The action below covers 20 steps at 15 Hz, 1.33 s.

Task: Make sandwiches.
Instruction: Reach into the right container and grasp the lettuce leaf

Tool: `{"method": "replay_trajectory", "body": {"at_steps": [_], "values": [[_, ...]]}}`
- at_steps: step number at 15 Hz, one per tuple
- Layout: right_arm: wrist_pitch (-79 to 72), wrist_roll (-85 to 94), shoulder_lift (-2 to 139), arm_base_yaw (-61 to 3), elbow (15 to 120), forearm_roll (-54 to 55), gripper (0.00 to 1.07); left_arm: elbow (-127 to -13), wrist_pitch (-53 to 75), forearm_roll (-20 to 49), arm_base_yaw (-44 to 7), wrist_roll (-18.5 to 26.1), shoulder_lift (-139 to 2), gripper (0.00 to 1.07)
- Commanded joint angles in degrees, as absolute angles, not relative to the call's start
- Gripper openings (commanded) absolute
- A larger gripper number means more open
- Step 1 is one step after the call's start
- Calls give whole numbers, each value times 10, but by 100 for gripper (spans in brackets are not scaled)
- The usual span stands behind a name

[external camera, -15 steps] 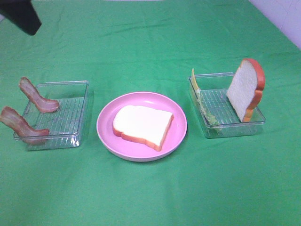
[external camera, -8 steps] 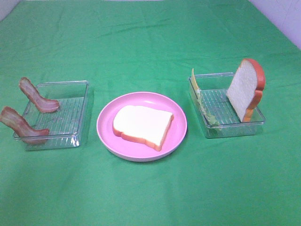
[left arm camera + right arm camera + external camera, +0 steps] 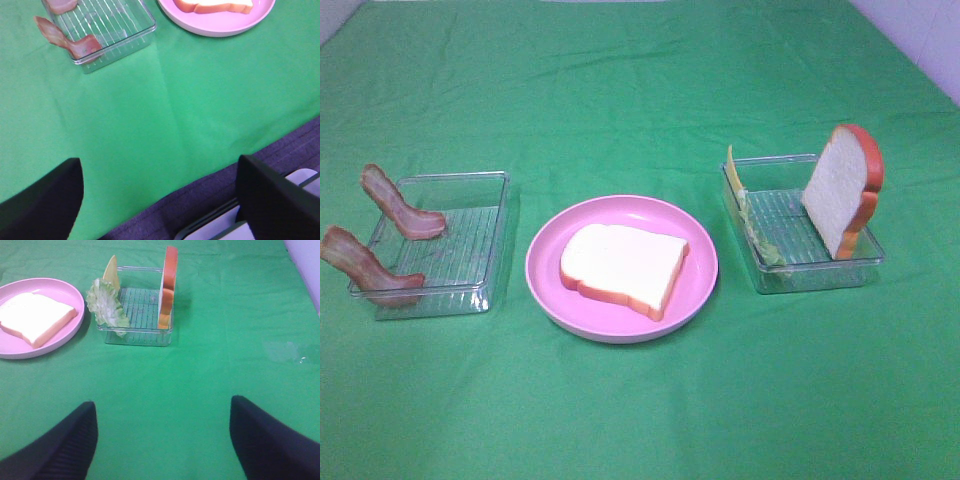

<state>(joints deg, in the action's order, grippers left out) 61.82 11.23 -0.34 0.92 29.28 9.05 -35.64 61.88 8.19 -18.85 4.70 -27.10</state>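
One white bread slice point(image 3: 623, 265) with orange-brown crust lies flat on the pink plate point(image 3: 698, 290). A second slice point(image 3: 842, 190) stands upright in the right clear tray point(image 3: 810, 275), with yellow cheese point(image 3: 732, 168) and lettuce point(image 3: 760, 240) at the tray's other side. Two bacon strips point(image 3: 398, 205) point(image 3: 365, 265) lean over the left tray point(image 3: 470, 290). Neither gripper shows in the exterior view. My left gripper point(image 3: 160, 210) is open and empty, back over the table's front edge. My right gripper point(image 3: 162, 440) is open and empty, well short of the right tray point(image 3: 140, 335).
Green cloth point(image 3: 640, 90) covers the table. The left wrist view shows the cloth's front edge with dark grey fabric point(image 3: 210, 200) below it. The plate point(image 3: 15, 345) sits between the two trays.
A dark arm part at the top left corner of the exterior view one second ago has left the view. The food, plate and trays have not moved.
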Motion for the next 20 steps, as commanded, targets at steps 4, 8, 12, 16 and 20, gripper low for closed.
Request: {"method": "replay_trajectory", "body": {"at_steps": [4,8,12,16,20], "values": [[614,118,-7,13,290,93,70,-290,600,86,-191,103,-62,79],[607,115,-7,13,295,98,70,-289,604,96,-191,100,18,79],[469,105,14,13,304,138,70,-288,603,96,-191,100,14,79],[360,105,171,13,305,164,70,-288,603,96,-191,100,14,79],[323,119,399,13,348,182,70,-288,603,96,-191,100,14,79]]}}
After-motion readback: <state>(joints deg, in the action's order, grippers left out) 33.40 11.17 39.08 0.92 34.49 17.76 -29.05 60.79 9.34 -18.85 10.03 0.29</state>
